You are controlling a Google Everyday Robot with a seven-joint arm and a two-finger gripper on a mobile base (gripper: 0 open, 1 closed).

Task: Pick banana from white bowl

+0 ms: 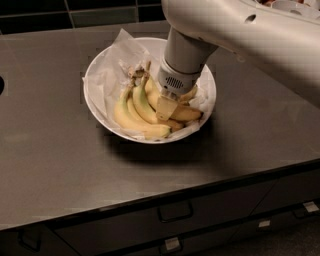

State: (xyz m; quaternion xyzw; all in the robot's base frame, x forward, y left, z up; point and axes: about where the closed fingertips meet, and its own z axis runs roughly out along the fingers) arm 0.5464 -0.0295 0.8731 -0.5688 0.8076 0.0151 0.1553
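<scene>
The white bowl, lined with crumpled white paper, sits on the dark counter left of centre. Joined greener-yellow bananas lie in its left and front part. A single yellow banana with a brownish tip lies to their right, partly hidden under my gripper. My gripper reaches down into the bowl from the upper right and sits right on the bananas, closed around the single banana. The big white arm covers the back right of the bowl.
The dark counter stretches around the bowl, with its front edge below. Drawers with handles run under it. A dark tiled wall stands at the back. A dark opening shows at the left edge.
</scene>
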